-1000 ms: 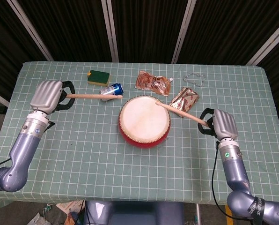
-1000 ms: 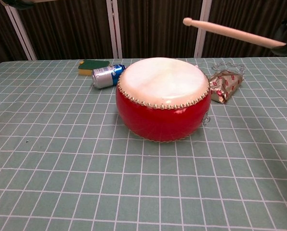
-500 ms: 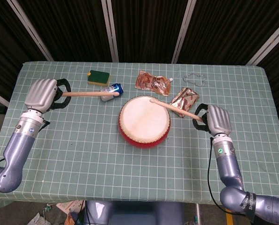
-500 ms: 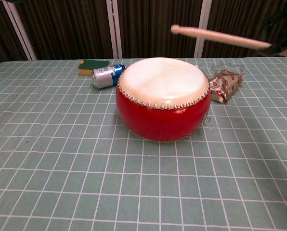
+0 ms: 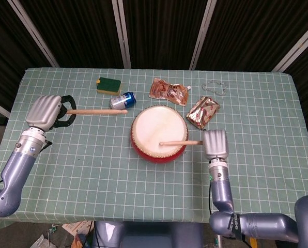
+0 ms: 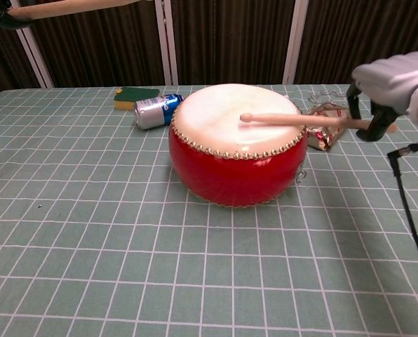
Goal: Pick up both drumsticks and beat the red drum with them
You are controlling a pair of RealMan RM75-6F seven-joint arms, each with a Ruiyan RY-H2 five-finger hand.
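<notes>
Two drumsticks in hand, one tip down on the red drum.

We see the green-checked bench (image 5: 257, 170) carrying the red drum (image 5: 159, 134) at its middle, a can (image 5: 122, 99), a green sponge (image 5: 109, 84) and two foil packets (image 5: 203, 112) behind it. Our right hand (image 5: 215, 143) sits just right of the drum, fingers closed around a drumstick (image 5: 180, 142) whose tip rests on the white skin. Our left hand (image 5: 44, 110) is well off to the left, fingers wrapped on the second drumstick (image 5: 98, 111), held clear above the bench and pointing toward the can.
</notes>
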